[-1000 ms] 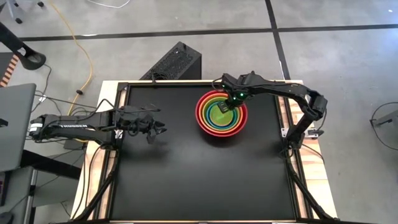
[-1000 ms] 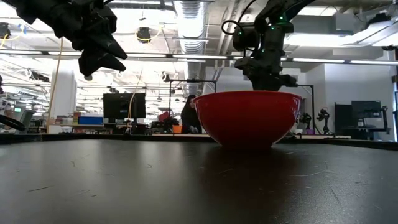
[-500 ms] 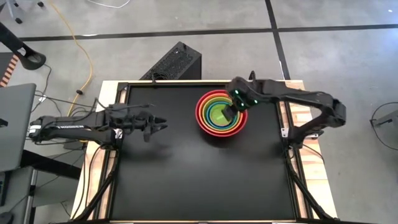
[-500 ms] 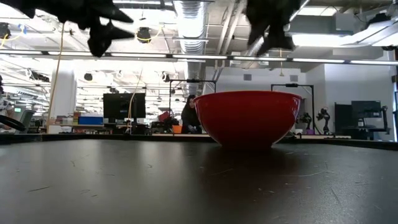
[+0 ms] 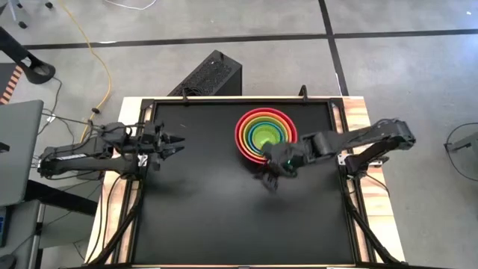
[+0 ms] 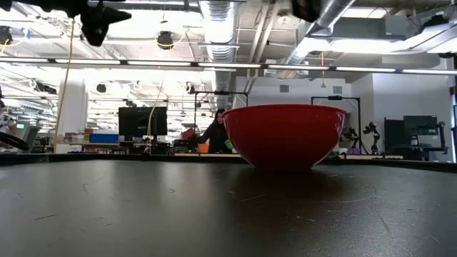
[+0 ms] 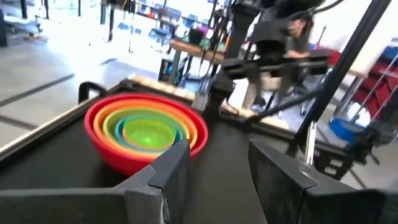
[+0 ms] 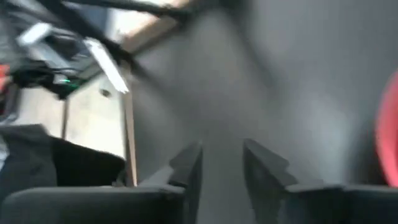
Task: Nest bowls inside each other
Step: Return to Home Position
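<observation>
The bowls [image 5: 265,134] stand nested in one stack at the table's far middle, red outermost [image 6: 285,134] and bright green [image 7: 148,132] in the centre. The red bowl's base rests on the black table [image 5: 224,217]. My right gripper [image 5: 271,178] hangs open over the table just near-side of the stack, with nothing between its fingers [image 8: 186,165]. My left gripper [image 5: 178,142] hovers open and level by the table's left side, pointing at the stack, also with nothing in it [image 7: 217,168].
A black box [image 5: 213,75] lies on the floor beyond the far edge, and a laptop [image 5: 15,149] sits left of the table. Black frame rails [image 5: 357,119] border the table. A person [image 6: 214,132] is far behind in the room.
My right gripper has risen out of the stack and swung toward the table's near edge, tipping down less steeply. My left gripper has gone up and drawn back a little toward the left edge. The bowls have stayed where they were.
</observation>
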Controlling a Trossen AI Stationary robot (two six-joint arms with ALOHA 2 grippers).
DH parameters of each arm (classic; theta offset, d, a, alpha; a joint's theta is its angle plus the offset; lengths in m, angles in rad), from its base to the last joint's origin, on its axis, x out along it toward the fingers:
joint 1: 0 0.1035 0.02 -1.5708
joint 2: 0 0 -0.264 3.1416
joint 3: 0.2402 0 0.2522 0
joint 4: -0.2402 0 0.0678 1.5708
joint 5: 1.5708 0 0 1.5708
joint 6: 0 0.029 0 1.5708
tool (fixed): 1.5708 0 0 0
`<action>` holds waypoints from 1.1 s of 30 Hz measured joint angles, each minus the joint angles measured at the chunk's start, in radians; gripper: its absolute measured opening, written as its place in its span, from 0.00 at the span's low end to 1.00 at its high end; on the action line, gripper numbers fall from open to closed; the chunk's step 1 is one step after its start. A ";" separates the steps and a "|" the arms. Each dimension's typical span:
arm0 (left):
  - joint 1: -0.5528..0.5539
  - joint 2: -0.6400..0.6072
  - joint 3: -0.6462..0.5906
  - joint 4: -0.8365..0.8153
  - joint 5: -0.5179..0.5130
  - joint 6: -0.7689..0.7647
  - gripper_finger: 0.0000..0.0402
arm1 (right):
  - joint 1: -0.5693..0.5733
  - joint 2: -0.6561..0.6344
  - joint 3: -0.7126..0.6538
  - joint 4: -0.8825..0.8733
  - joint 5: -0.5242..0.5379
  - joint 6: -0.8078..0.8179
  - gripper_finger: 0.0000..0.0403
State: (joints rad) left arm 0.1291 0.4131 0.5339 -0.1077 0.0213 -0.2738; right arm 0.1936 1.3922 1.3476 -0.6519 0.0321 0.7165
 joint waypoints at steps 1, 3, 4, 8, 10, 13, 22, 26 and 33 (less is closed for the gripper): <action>0.000 -0.013 0.000 -0.030 0.000 0.004 0.38 | 0.022 0.018 0.000 0.057 0.008 -0.024 0.35; 0.000 -0.035 0.000 -0.087 0.000 0.020 0.38 | 0.050 0.050 -0.001 0.196 0.029 -0.113 0.28; 0.000 -0.043 0.000 -0.109 0.000 0.031 0.38 | 0.055 0.062 -0.001 0.271 0.032 -0.166 0.23; 0.000 -0.079 0.000 -0.134 -0.007 0.045 0.38 | 0.059 0.068 -0.005 0.408 0.042 -0.334 0.06; 0.000 -0.094 -0.009 -0.120 -0.018 0.044 0.38 | 0.048 0.047 -0.039 0.417 0.045 -0.376 0.02; 0.000 -0.127 -0.066 -0.091 -0.065 0.011 0.38 | 0.020 -0.004 -0.139 0.449 0.038 -0.385 0.04; 0.000 -0.248 -0.272 -0.009 -0.173 -0.045 0.38 | -0.086 -0.213 -0.583 0.829 -0.119 -0.310 0.02; 0.000 -0.290 -0.318 0.000 -0.272 -0.065 0.38 | -0.122 -0.323 -0.767 0.929 -0.141 -0.275 0.01; 0.000 -0.323 -0.381 0.004 -0.320 -0.166 0.38 | -0.179 -0.510 -1.020 1.073 -0.215 -0.261 0.01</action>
State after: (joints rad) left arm 0.1291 0.0898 0.1528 -0.1032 -0.2983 -0.4402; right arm 0.0148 0.8822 0.3271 0.4213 -0.1828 0.4553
